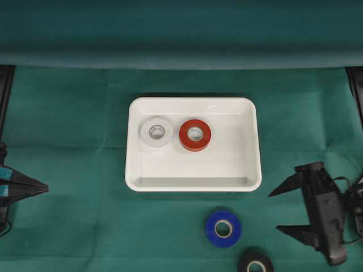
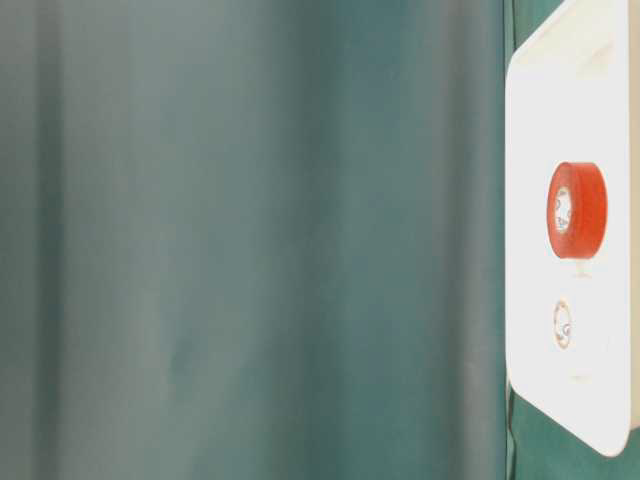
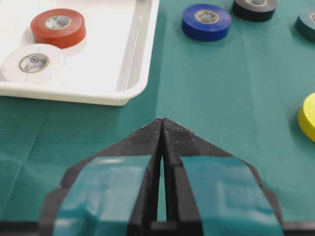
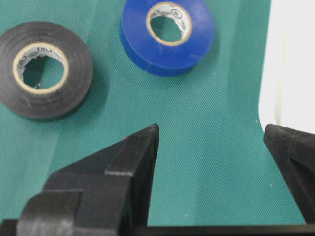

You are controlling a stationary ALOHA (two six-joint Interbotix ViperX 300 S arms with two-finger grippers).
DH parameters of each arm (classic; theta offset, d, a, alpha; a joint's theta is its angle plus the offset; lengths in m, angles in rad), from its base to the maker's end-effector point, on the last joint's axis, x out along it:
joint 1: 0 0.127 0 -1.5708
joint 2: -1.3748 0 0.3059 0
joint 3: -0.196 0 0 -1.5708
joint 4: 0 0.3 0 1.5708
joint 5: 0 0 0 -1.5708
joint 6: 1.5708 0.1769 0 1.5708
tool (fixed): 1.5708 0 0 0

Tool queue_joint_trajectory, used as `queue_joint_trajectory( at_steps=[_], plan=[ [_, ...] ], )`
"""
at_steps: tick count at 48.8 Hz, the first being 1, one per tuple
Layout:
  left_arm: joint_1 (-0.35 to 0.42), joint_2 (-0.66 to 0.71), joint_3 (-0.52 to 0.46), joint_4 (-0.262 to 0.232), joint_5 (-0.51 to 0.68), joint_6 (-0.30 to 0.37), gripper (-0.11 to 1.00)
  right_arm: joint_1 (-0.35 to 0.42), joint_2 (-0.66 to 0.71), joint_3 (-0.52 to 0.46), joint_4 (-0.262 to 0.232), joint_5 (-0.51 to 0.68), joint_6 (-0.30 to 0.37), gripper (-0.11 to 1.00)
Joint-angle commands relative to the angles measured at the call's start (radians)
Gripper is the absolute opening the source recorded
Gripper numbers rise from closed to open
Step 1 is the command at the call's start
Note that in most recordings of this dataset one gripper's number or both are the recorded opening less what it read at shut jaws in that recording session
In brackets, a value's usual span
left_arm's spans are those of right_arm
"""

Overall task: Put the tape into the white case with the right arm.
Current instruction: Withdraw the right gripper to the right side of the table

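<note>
The white case [image 1: 193, 185] lies mid-table with a white tape roll [image 1: 156, 132] and a red tape roll [image 1: 195, 135] inside it. On the cloth in front of it lie a blue tape roll [image 1: 223, 228] and a black one [image 1: 255, 263]. My right gripper [image 1: 275, 211] stands open to the right of the blue roll, holding nothing. In the right wrist view its fingers [image 4: 142, 147] spread wide over bare cloth, with the blue roll [image 4: 167, 34] and black roll [image 4: 45, 69] ahead and the case's corner [image 4: 293, 59] at right. My left gripper [image 1: 45, 186] is shut at the left edge.
The left wrist view shows the shut left gripper [image 3: 162, 120] pointing past the case's corner [image 3: 133, 64], with a dark green roll [image 3: 307, 22] and a yellow roll [image 3: 309, 116] further right. A green cloth covers the table. A green backdrop fills most of the table-level view.
</note>
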Motion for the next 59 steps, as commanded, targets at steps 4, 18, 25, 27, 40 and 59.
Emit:
queue_joint_trajectory(
  at_steps=[4, 18, 25, 27, 40, 59],
  plan=[
    [0.003, 0.008, -0.011, -0.003, -0.005, 0.000, 0.00, 0.018, 0.087, -0.066, 0.000, -0.035, 0.000, 0.70],
    [0.003, 0.008, -0.012, -0.002, -0.005, -0.002, 0.00, 0.075, 0.264, -0.189, -0.002, -0.064, -0.005, 0.70],
    [0.003, 0.008, -0.011, -0.003, -0.005, 0.000, 0.00, 0.091, 0.330, -0.242, -0.002, -0.064, -0.005, 0.70],
    [0.003, 0.008, -0.011, -0.003, -0.005, 0.000, 0.00, 0.092, 0.344, -0.255, -0.002, -0.064, -0.005, 0.70],
    [0.002, 0.008, -0.011, -0.003, -0.006, 0.000, 0.00, 0.092, 0.399, -0.299, -0.002, -0.063, -0.005, 0.71],
    [0.003, 0.008, -0.011, -0.003, -0.005, 0.000, 0.00, 0.092, 0.430, -0.301, -0.002, -0.069, -0.003, 0.70]
  ],
)
